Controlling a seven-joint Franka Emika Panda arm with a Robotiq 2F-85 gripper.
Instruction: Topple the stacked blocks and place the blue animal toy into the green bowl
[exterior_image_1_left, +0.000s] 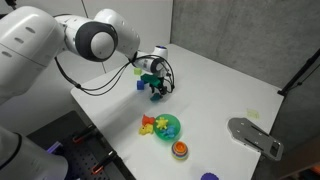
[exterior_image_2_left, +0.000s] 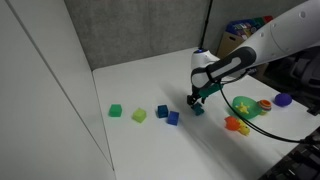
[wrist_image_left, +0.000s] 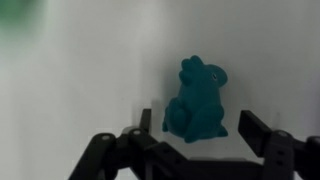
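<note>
Tool (wrist_image_left: 196, 126): open, jaws spread either side of the blue animal toy (wrist_image_left: 198, 95).
Blue animal toy: on its side on the white surface (exterior_image_1_left: 220, 90).
Blocks: light green block (exterior_image_2_left: 139, 115) and blue block (exterior_image_2_left: 162, 112) side by side, unstacked.
Green bowl (exterior_image_1_left: 176, 131): well apart from the toy.

Matt white table (wrist_image_left: 90, 70), smooth and even right out to its edges. Blue animal toy (wrist_image_left: 197, 98) of matt teal rubber or soft plastic, lumpy, with a faint sheen on the rounded parts. Gripper (wrist_image_left: 196, 128) in dull black, hard-looking; metal or plastic not to be told. Green bowl (exterior_image_1_left: 170, 127) of bright, smooth plastic. Light green block (exterior_image_2_left: 139, 115) and blue block (exterior_image_2_left: 162, 112) flat-coloured, smooth-faced, too small for more. Arm shell (exterior_image_1_left: 30, 40) of glossy white plastic. Grey, felt-like wall panel (exterior_image_2_left: 140, 30) along the table's far edge.
</note>
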